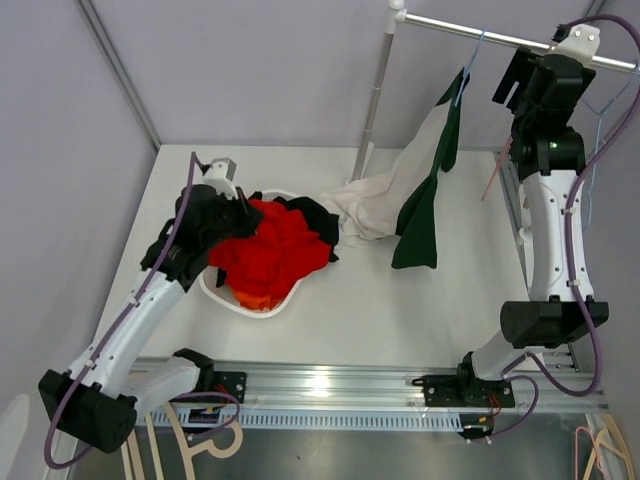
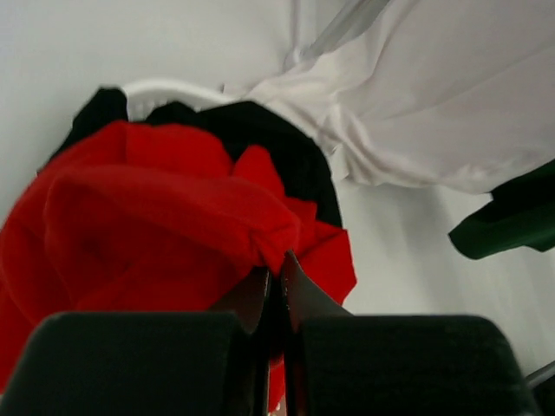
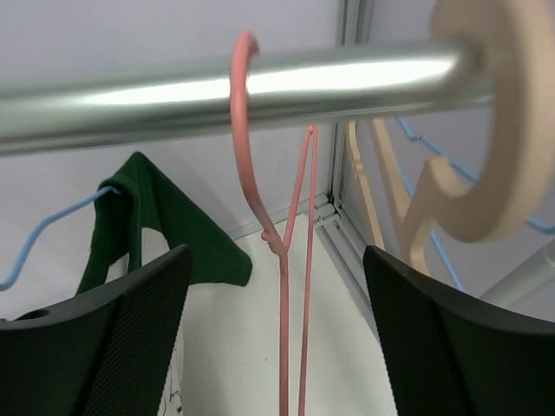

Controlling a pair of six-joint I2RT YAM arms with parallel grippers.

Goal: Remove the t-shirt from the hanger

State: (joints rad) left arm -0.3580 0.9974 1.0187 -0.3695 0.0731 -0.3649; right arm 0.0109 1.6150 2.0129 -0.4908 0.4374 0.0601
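A red t-shirt (image 1: 270,250) (image 2: 156,225) lies heaped in a white basket (image 1: 245,305) on the table's left side. My left gripper (image 1: 245,215) (image 2: 277,260) is raised over the basket, shut, with red folds gathered at its tips. A bare pink wire hanger (image 3: 245,165) (image 1: 493,180) hangs from the metal rail (image 3: 260,87) (image 1: 520,42). My right gripper (image 3: 276,251) (image 1: 520,85) is up at the rail, open, with a finger on either side of the pink hanger and not touching it. A green t-shirt (image 1: 425,215) (image 3: 165,225) hangs on a blue hanger (image 1: 470,60) (image 3: 43,234).
A white garment (image 1: 385,195) (image 2: 434,104) trails from the green one down to the table beside the basket. The rail's post (image 1: 375,90) stands at the back. A cream hanger (image 3: 468,199) and another blue hanger (image 1: 605,105) hang at the rail's right end. Spare hangers (image 1: 200,440) lie below the table's front edge.
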